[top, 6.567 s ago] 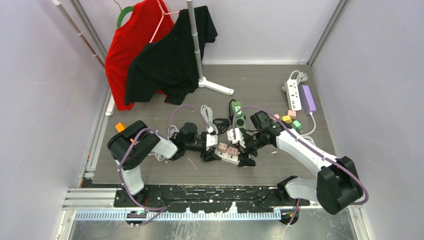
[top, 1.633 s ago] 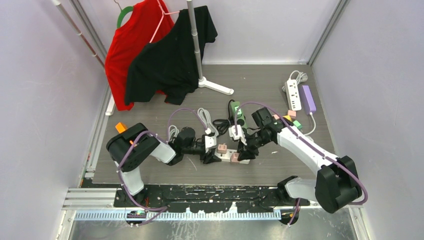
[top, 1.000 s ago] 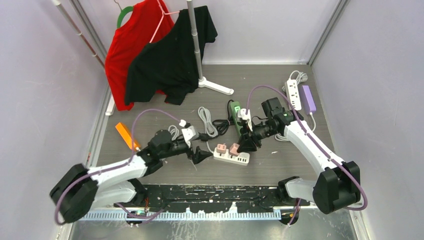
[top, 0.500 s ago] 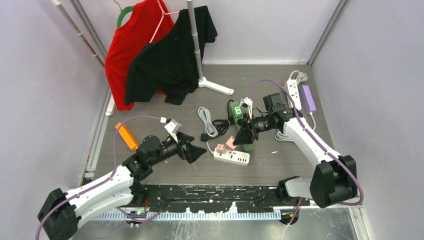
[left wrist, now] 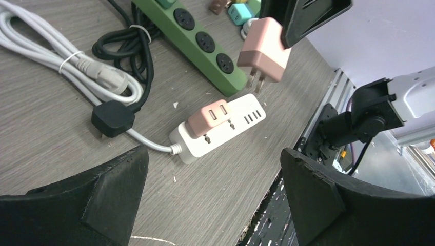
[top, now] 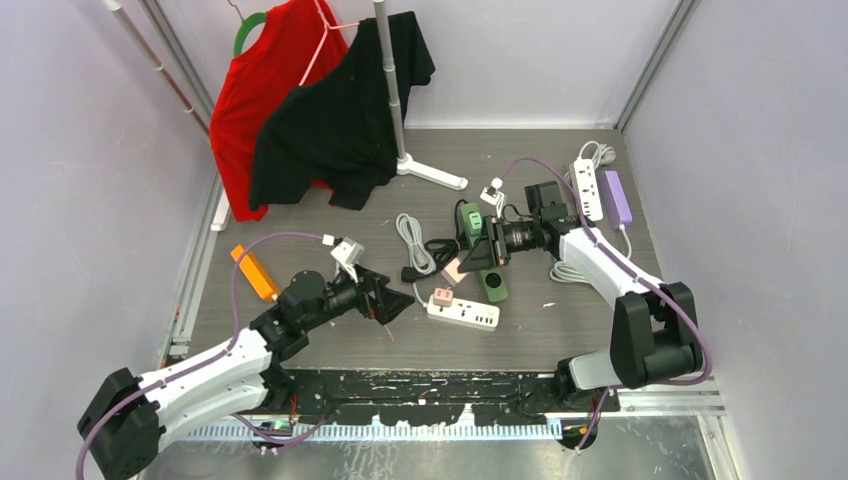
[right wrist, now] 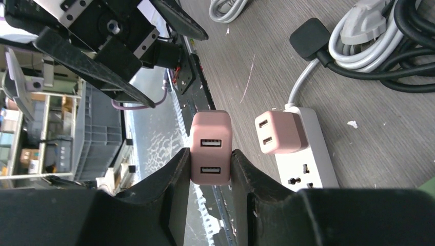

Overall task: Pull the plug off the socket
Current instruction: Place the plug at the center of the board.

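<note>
My right fingers clamp the pink square plastic plug, free in the air beside the white plastic power strip near the table's near edge. My left fingers stand apart. I should grip firmly and move slowly.

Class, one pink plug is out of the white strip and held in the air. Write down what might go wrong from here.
1. The right jaws pinch the pink plug only by its sides above the table; it may slip and drop.
2. A second pink plug sits in the white strip, and the open left jaws hold nothing; pulling it might drag the strip along.
</note>
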{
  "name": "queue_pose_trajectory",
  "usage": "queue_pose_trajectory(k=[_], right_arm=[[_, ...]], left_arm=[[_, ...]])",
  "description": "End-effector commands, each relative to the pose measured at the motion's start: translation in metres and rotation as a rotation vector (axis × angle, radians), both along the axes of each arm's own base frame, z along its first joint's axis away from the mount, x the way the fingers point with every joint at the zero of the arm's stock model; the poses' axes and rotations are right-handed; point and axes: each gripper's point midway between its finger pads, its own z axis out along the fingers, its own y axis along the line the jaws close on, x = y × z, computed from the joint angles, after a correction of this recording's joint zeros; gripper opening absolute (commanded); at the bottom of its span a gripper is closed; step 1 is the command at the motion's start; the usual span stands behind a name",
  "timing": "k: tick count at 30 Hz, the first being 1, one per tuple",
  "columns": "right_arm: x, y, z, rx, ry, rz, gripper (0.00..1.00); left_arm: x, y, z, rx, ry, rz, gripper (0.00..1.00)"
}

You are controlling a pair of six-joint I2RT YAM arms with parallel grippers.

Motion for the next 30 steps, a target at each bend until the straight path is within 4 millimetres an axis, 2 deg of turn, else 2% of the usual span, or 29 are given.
queue_pose_trajectory(k=[1, 16, 21, 26, 30], right_arm=[[0.008, 0.004, 0.014, 0.039, 0.038, -0.021, 0.03], [0.019, 0.003, 0.003, 0.021, 0.153, -0.065, 0.04], [0.024, 0.004, -0.002, 0.011, 0.2, -0.083, 0.04], [0.028, 0.003, -0.009, -0.011, 0.23, -0.113, 0.04], [0.031, 0.003, -0.012, -0.016, 0.253, -0.124, 0.05]], left_arm=[[0.012, -0.005, 0.009, -0.031, -0.007, 0.033, 0.99], [0.008, -0.023, 0.009, -0.011, -0.104, -0.092, 0.98], [0.023, -0.031, 0.012, 0.007, -0.068, -0.059, 0.97], [0.037, -0.046, 0.014, 0.018, 0.019, -0.042, 0.92], [0.039, -0.059, 0.016, 0.011, 0.027, -0.059, 0.91]])
